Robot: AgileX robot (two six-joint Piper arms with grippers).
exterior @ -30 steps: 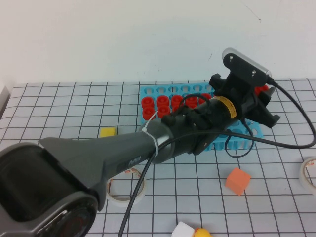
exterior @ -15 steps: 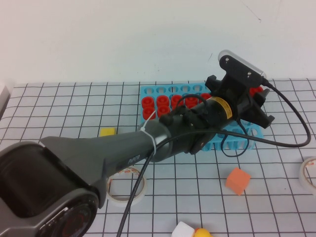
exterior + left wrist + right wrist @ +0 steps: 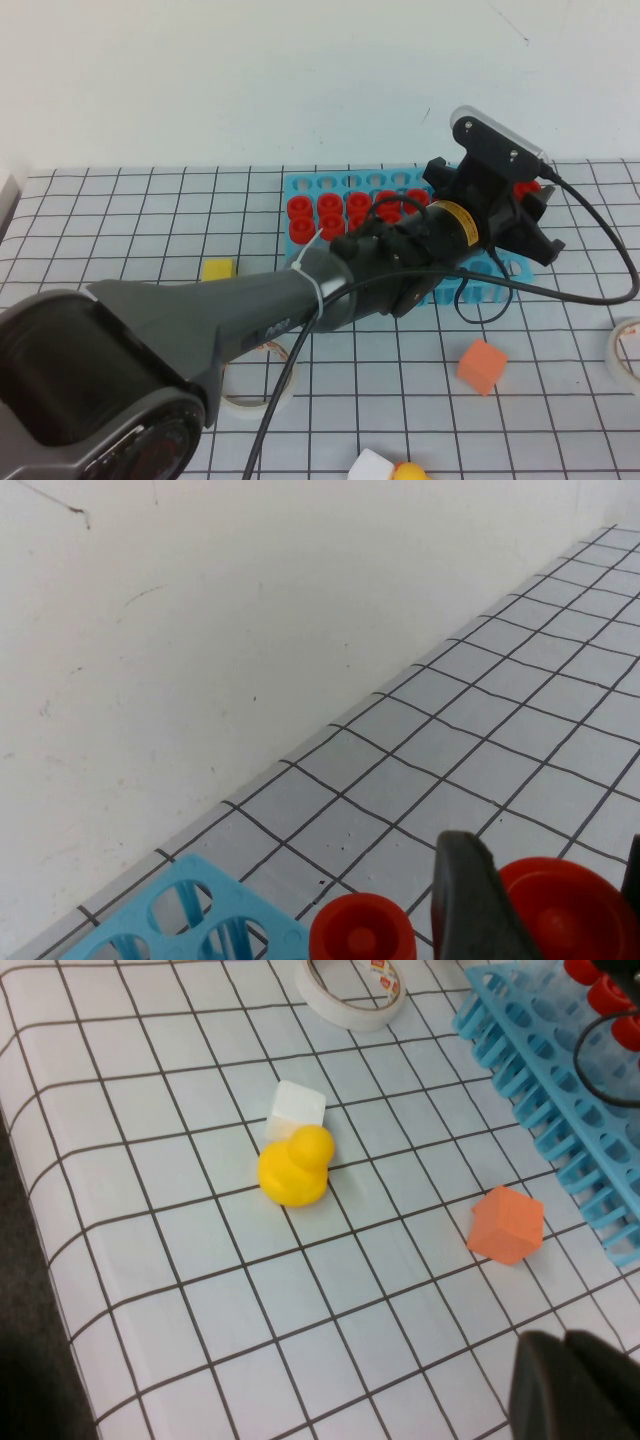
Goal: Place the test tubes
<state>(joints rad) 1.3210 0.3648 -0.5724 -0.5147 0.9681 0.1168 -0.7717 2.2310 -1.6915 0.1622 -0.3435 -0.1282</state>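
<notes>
rack (image 3: 340, 183): half behind left arm (image 3: 300, 300) | right pincer (image 3: 565, 1380): edge-cropped

Left arm (image 3: 250, 320): runs from the lower left of the high view diagonally to the upper right, its dark forearm narrowing to the wrist (image 3: 450, 225), which carries a silver-topped camera housing (image 3: 495, 135). Left pincer (image 3: 545, 920): at the arm's far end, upper right of centre, raised off the desk, jaws part-spread and clamped on the red cap of a test tube (image 3: 570, 905). Right pincer (image 3: 565, 1385): lower right corner of its wrist view, dark fingers pressed together, holding nothing.
</notes>
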